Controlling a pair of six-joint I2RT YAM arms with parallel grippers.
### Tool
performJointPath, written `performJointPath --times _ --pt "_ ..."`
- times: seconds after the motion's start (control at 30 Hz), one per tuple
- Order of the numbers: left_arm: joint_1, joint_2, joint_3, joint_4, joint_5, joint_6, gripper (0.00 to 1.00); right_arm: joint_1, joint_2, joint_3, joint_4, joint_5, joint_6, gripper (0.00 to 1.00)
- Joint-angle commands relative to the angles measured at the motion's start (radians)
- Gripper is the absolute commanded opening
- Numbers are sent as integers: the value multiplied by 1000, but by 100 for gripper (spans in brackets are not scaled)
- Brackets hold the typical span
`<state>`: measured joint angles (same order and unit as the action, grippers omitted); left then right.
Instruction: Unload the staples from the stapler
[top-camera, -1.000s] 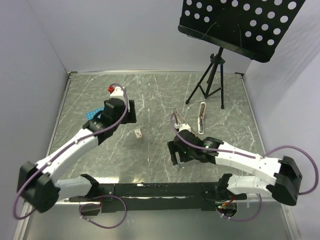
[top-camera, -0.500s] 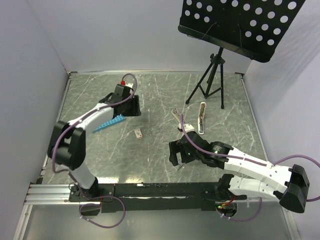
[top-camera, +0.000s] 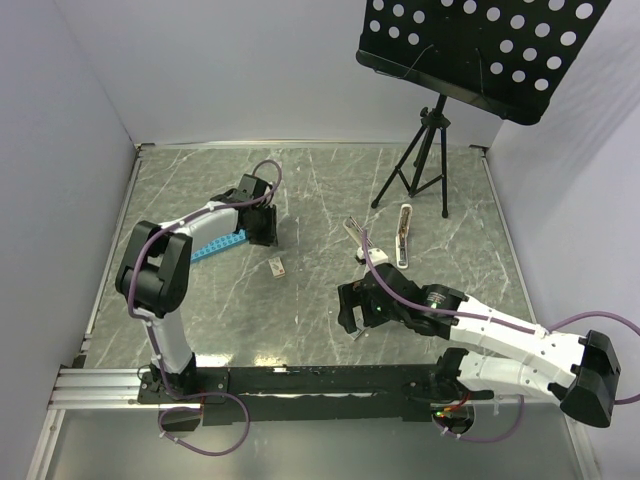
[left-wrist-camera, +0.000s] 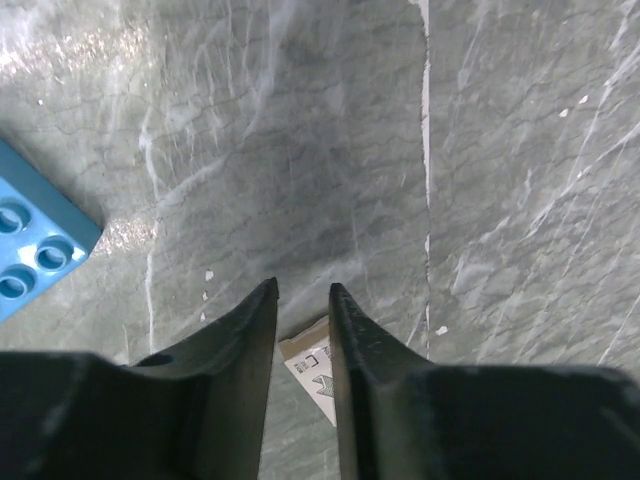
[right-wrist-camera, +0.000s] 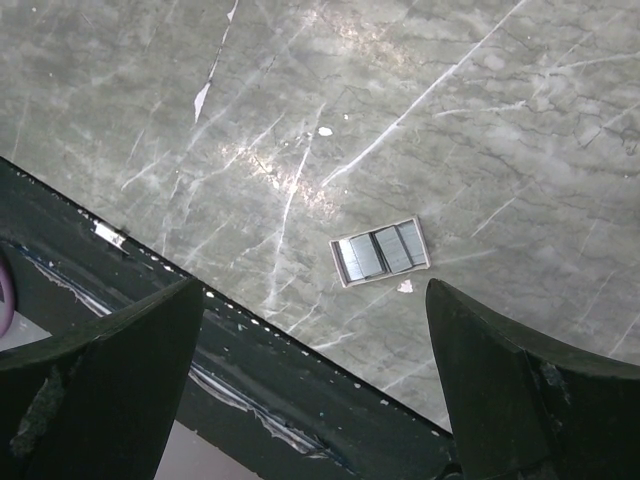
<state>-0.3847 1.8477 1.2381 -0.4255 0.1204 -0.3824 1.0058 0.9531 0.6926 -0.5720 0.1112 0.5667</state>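
Note:
The white stapler (top-camera: 404, 235) lies at the back right of the table, near the tripod's feet, and neither gripper touches it. Its own staples I cannot make out. My left gripper (top-camera: 268, 236) (left-wrist-camera: 302, 288) hovers left of centre, jaws only narrowly apart and empty. A small tan block (top-camera: 278, 266) (left-wrist-camera: 312, 358) lies on the table under it. My right gripper (top-camera: 352, 322) (right-wrist-camera: 315, 290) stands wide open near the front rail. It is above a tiny tan-rimmed tray (right-wrist-camera: 380, 251) of grey staple strips.
A blue studded brick (top-camera: 220, 245) (left-wrist-camera: 30, 240) lies left of the left gripper. A thin silvery metal piece (top-camera: 352, 231) lies behind the right wrist. A black tripod (top-camera: 420, 170) with a perforated stand stands at the back right. The black front rail (right-wrist-camera: 300, 400) runs under the right gripper.
My left arm has swung in towards the centre, ending just behind the tan block, and its jaws have narrowed a lot. The right arm shifted only slightly, jaws a little wider.

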Motion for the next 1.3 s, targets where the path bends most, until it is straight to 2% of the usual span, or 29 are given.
performJointPath --times 0.0,0.4,0.93,1.27 --pt "0 1 1 -25 2 8 30 7 -13 -1 32 -1 -11 99" --pt "-5 15 -15 -70 4 13 26 10 -60 -25 38 -11 2 99" --pt "-9 -41 -80 -68 28 8 24 10 -76 -51 44 -22 15 100" --pt "-13 -110 -126 -65 10 -21 25 11 -8 -67 -5 -7 179 99"
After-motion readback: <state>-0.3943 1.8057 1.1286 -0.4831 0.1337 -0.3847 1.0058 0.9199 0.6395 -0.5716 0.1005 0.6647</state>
